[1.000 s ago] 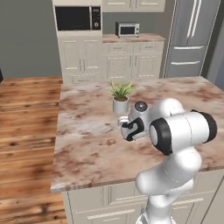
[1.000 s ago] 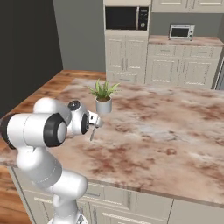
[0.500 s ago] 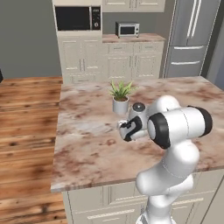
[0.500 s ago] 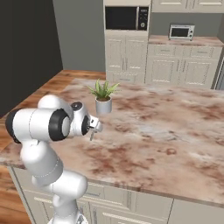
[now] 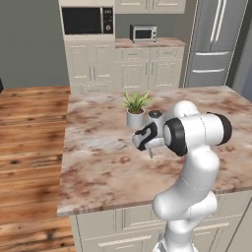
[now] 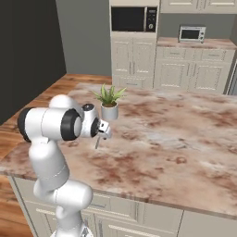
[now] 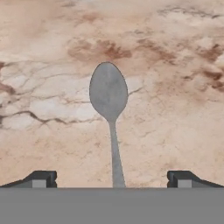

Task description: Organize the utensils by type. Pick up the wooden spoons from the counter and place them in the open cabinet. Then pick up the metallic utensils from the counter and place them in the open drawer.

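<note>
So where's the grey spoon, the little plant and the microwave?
grey spoon [image 7: 108, 91]: hand view, middle of its oval bowl.
little plant [image 5: 135, 102]: left base view, on its green leaves.
microwave [image 6: 130, 19]: right base view, on its dark door.

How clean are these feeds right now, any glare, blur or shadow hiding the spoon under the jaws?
Hand view: grey metal spoon is sharp and evenly lit on the marbled counter, with no glare and hardly any shadow. Left base view: soft, low detail; the gripper shows, the spoon is hard to make out. Right base view: similarly soft, flat lighting.
</note>
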You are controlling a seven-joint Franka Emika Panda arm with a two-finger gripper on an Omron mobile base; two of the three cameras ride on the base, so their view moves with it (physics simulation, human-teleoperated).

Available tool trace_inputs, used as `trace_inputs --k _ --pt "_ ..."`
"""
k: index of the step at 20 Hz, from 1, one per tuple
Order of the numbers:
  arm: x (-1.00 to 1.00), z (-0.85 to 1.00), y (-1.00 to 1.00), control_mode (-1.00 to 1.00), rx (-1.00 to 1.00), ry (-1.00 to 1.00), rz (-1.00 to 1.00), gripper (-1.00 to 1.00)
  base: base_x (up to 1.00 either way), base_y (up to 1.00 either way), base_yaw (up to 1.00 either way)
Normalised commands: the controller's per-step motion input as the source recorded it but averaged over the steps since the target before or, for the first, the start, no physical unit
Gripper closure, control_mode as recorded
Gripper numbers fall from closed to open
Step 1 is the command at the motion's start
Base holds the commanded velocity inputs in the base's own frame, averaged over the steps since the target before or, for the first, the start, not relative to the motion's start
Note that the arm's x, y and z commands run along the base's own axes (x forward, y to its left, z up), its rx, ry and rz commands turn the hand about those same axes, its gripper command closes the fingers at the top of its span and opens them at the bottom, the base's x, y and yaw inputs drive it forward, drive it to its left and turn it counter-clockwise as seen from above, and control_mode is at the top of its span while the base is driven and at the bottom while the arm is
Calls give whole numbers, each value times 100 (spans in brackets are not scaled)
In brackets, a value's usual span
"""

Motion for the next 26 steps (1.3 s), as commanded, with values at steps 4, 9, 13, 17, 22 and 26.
trace_inputs --k 4,9,13,17,22,26 --pt "13 -29 0 -100 0 6 0 -100 0 0 0" --pt "4 -37 0 -100 0 6 0 -100 0 0 0" --pt "7 -29 0 -100 0 0 0 -100 0 0 0" --pt "9 -19 0 -100 0 0 0 -100 0 0 0" --pt "0 -36 0 -100 0 1 0 100 0 0 0" --pt "0 -47 -18 -100 0 4 0 100 0 0 0"
